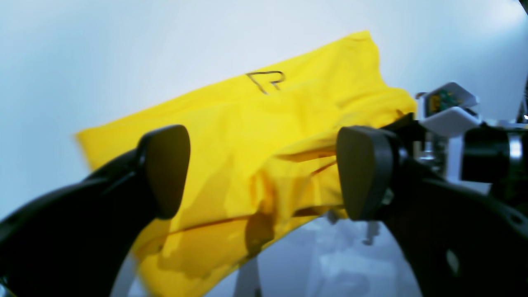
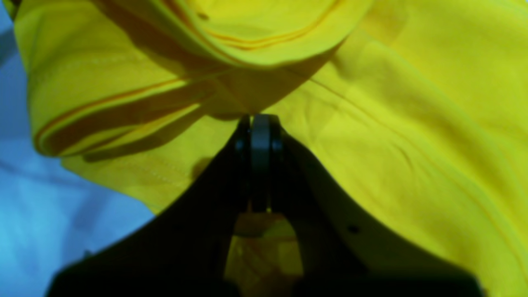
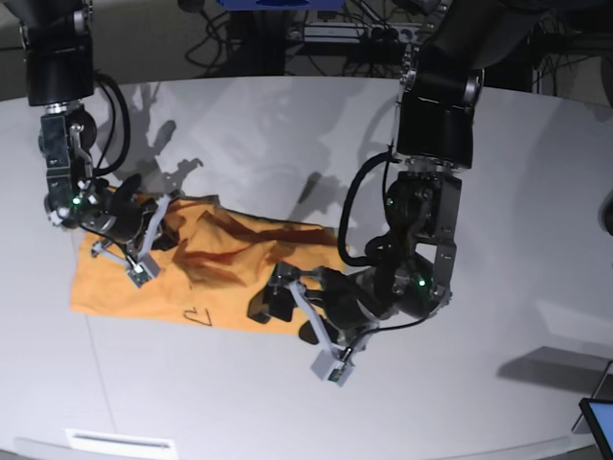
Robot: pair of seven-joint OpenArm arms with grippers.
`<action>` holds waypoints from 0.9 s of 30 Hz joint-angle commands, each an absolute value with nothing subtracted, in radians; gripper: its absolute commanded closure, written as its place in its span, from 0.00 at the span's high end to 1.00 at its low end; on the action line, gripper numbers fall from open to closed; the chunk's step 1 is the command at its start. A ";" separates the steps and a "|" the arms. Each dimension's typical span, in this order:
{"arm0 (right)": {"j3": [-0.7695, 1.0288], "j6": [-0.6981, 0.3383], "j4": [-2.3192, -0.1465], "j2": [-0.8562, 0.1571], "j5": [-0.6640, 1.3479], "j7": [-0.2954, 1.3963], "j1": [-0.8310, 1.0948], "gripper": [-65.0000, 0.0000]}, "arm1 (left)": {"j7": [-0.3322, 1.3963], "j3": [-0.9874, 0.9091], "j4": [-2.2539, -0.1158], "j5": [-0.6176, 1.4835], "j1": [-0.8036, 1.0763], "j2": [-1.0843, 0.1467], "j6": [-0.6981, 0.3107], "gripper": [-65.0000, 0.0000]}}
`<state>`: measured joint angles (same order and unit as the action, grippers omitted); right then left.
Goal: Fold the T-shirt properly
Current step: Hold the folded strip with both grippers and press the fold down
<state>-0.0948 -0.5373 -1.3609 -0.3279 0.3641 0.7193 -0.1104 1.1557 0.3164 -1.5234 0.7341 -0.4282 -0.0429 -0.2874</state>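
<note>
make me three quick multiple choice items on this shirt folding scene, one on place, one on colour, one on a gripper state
1. Where does the T-shirt lie?
A. on the white table
B. on a chair
C. in a basket

2. What colour is the shirt?
A. blue
B. orange-yellow
C. green

3. How are the left gripper's jaws?
A. shut on the shirt
B. shut on nothing
C. open

Answers: 1 A, the base view shows it spread on the tabletop. 2 B, all views show yellow-orange cloth. 3 C, the left wrist view shows its pads wide apart, while the right gripper pinches the cloth.
</note>
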 commanded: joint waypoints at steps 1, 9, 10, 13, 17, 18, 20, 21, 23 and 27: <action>-0.093 -0.524 -1.379 -0.341 0.332 0.762 -0.111 0.00 | 1.135 0.317 -1.526 0.748 -0.449 -0.038 -0.291 0.82; -0.093 -0.522 -1.440 -0.340 0.332 0.796 -0.110 0.01 | 1.133 0.317 -1.474 0.746 -0.449 -0.033 -0.291 0.82; -0.093 -0.522 -1.454 -0.340 0.332 0.796 -0.110 0.02 | 1.133 0.317 -1.474 0.746 -0.449 -0.033 -0.291 0.82; -0.088 -0.521 -1.508 -0.344 0.332 0.796 -0.105 0.20 | 1.133 0.317 -1.475 0.750 -0.449 -0.035 -0.291 0.82; -0.087 -0.452 -1.592 -0.344 0.332 0.789 -0.081 0.36 | 1.133 0.317 -1.498 0.750 -0.449 -0.051 -0.291 0.82; -0.087 -0.430 -1.618 -0.343 0.332 0.788 -0.077 0.36 | 1.133 0.317 -1.504 0.750 -0.449 -0.059 -0.291 0.82; -0.085 -0.406 -1.675 -0.341 0.332 0.766 -0.073 0.36 | 1.132 0.317 -1.514 0.750 -0.449 -0.071 -0.291 0.82; -0.087 -0.401 -1.704 -0.341 0.332 0.736 -0.058 0.36 | 1.132 0.317 -1.515 0.750 -0.449 -0.077 -0.291 0.82; -0.087 -0.398 -1.764 -0.346 0.332 0.668 -0.035 0.36 | 1.132 0.317 -1.515 0.746 -0.449 -0.079 -0.291 0.82; -0.090 -0.398 -1.842 -0.346 0.332 0.668 -0.028 0.36 | 1.130 0.317 -1.515 0.746 -0.449 -0.085 -0.291 0.61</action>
